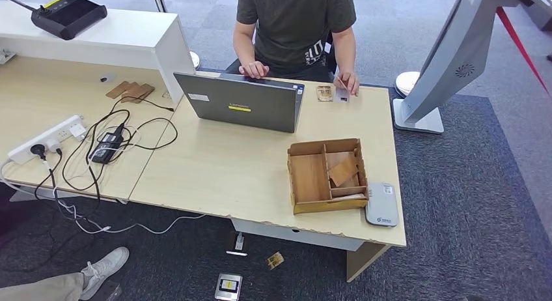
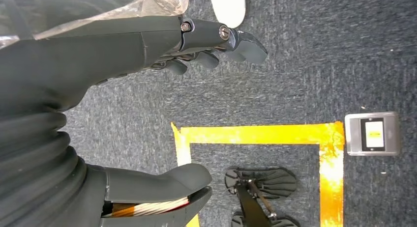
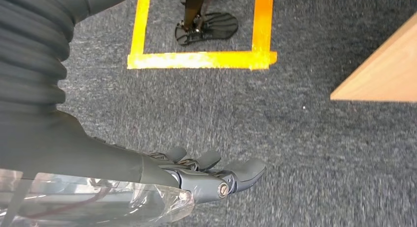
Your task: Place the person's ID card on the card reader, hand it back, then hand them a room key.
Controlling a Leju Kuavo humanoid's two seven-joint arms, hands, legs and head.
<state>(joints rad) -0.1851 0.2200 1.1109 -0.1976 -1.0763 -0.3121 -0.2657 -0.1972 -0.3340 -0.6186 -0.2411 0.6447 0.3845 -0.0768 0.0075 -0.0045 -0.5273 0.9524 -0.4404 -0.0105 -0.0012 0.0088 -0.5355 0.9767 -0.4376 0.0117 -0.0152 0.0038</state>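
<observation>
Across the desk (image 1: 215,177) sits a person whose hand (image 1: 348,81) rests on a small grey ID card (image 1: 341,94) at the far edge, beside a small clear-brown block (image 1: 324,92). The grey-white card reader (image 1: 381,204) lies at the desk's near right corner. Next to it a wooden compartment box (image 1: 309,178) holds flat wooden key cards (image 1: 343,170). My left hand (image 2: 147,50) hangs over the carpet with fingers straight, thumb apart, holding nothing. My right hand (image 3: 162,173) hangs over the carpet too, fingers extended and empty, near a desk corner (image 3: 383,74).
A grey laptop (image 1: 241,104) stands open mid-desk facing the person. A power strip (image 1: 49,139), adapter and cables lie at left, with wooden chips (image 1: 130,90) behind. A grey kiosk stand (image 1: 449,60) rises at right. Small items (image 1: 228,286) and a shoe (image 1: 104,268) are on the floor.
</observation>
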